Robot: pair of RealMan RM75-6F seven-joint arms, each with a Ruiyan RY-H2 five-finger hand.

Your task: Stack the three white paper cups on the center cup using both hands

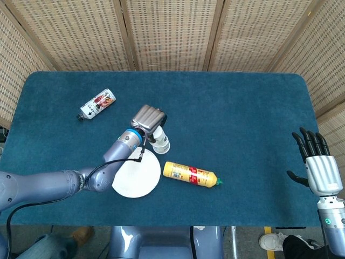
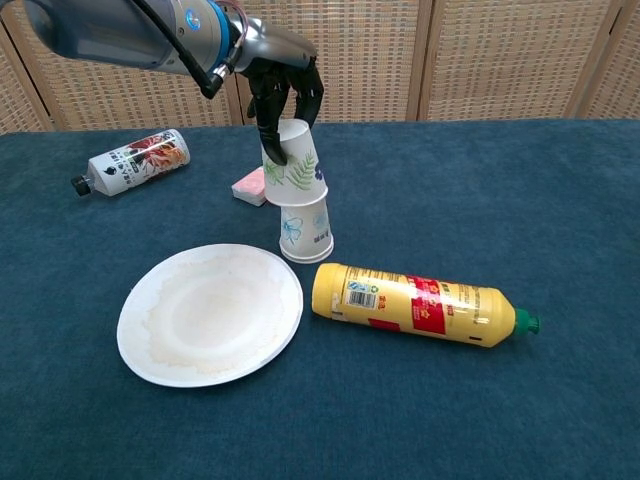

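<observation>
White cups on a teal bench (image 2: 560, 200)
Upper cup (image 2: 293, 165) bears green leaves; lower cup (image 2: 305, 228) blue print; yellow bottle (image 2: 415, 303) red-labelled.

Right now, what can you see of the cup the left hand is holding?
The held cup is white paper with a green leaf print and a small purple mark. It is upside down, slightly tilted, and partly sleeved over the lower cup, which stands inverted on the table. The left hand grips it from above, dark fingers on its upper wall.
</observation>
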